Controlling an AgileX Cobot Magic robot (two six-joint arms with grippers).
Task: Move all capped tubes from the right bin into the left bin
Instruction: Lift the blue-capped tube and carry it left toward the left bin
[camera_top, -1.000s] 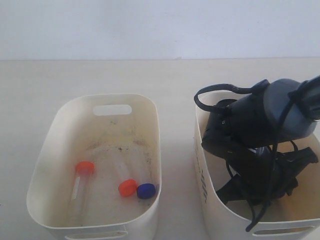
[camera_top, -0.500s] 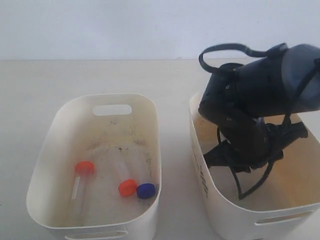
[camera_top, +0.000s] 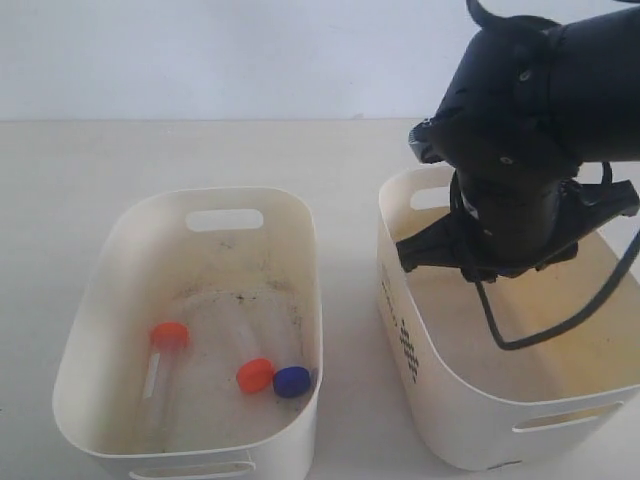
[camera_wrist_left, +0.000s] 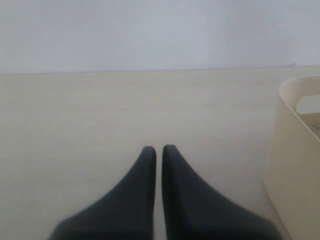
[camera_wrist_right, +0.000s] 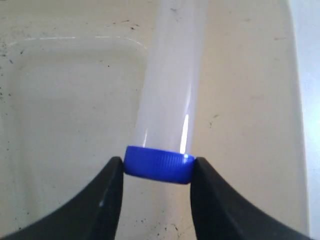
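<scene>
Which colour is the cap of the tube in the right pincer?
Blue screw cap on the clear plastic tube; clearest in the right wrist view.

1. The cream oblong plastic tub with the grit-specked floor (camera_top: 100, 290) has smooth walls with a soft satin sheen, and its floor looks dull.
2. The cream oblong plastic tub with dark printed side marks (camera_top: 440, 400) has the same smooth, softly shiny finish.
3. The clear plastic tube (camera_wrist_right: 170, 90) is glossy with bright highlights, and its blue screw cap (camera_wrist_right: 159, 165) is finely ribbed plastic.
4. The black fingers (camera_wrist_right: 107, 200) of the right gripper (camera_wrist_right: 157, 172) look matt and smooth.
5. The pale tabletop (camera_wrist_left: 100, 110) is matt.
</scene>
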